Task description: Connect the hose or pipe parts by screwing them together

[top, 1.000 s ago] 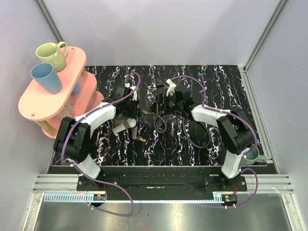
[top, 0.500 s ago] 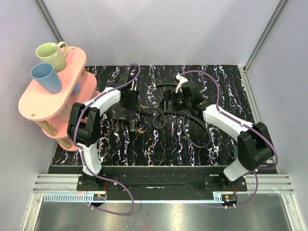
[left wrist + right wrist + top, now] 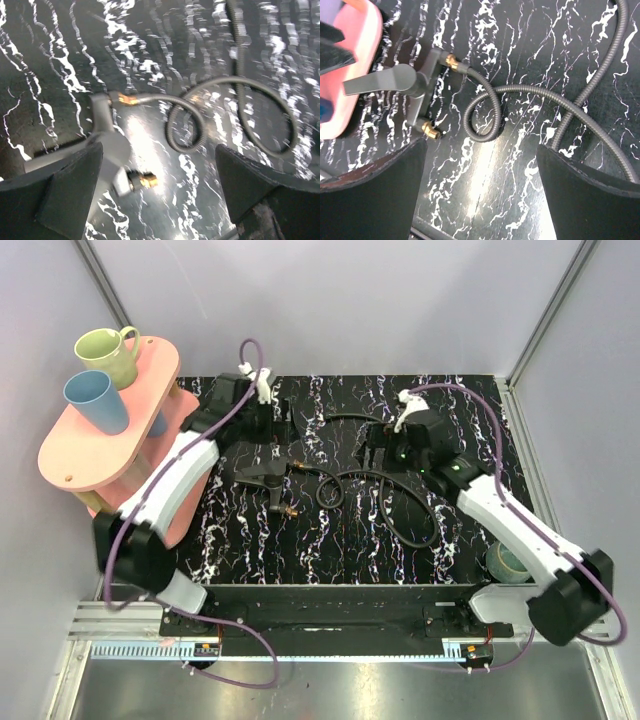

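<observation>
The dark grey forked fitting point(image 3: 262, 478) lies left of centre on the black marbled table point(image 3: 330, 540). One of its brass tips meets the brass end of the black hose point(image 3: 530, 89), and the other tip is bare. Just above it in the frame, the left gripper point(image 3: 280, 427) hangs with fingers spread wide, holding nothing. The hose loops once, then sweeps toward the lower right. Right of centre, the right gripper point(image 3: 378, 452) is likewise spread wide and empty.

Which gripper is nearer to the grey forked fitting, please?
Left. The left gripper hangs just beyond the forked fitting; the right gripper is farther off to its right, past the hose loop.
</observation>
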You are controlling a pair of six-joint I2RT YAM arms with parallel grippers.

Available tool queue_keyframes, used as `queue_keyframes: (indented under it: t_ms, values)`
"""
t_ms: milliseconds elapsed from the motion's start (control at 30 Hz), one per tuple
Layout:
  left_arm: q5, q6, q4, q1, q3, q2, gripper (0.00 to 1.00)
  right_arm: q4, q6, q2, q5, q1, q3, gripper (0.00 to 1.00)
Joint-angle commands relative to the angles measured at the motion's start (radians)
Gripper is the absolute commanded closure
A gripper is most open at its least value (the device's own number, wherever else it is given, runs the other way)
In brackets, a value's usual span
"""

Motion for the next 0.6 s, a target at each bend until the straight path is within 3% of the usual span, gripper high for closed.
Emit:
queue_keyframes:
  t_ms: [0, 133, 367, 567]
  values:
    - [0.185, -0.025, 0.188, -0.011, -0.169, -0.332, 0.01, 0.006, -0.008, -0.171, -0.005, 0.001, -0.032, 0.0]
    - [0.271, -0.065, 0.304, -0.012, -0.363, -0.574, 0.01, 0.061, 0.019, -0.272, -0.037, 0.001, -0.102, 0.0]
    - [0.181, -0.064, 0.305, -0.012, -0.549, -0.954, 0.01, 0.167, 0.069, -0.397, -0.109, 0.001, -0.214, 0.0]
    - [0.122, -0.055, 0.25, -0.012, -0.57, -1.041, 0.01, 0.204, 0.098, -0.406, -0.109, 0.001, -0.236, 0.0]
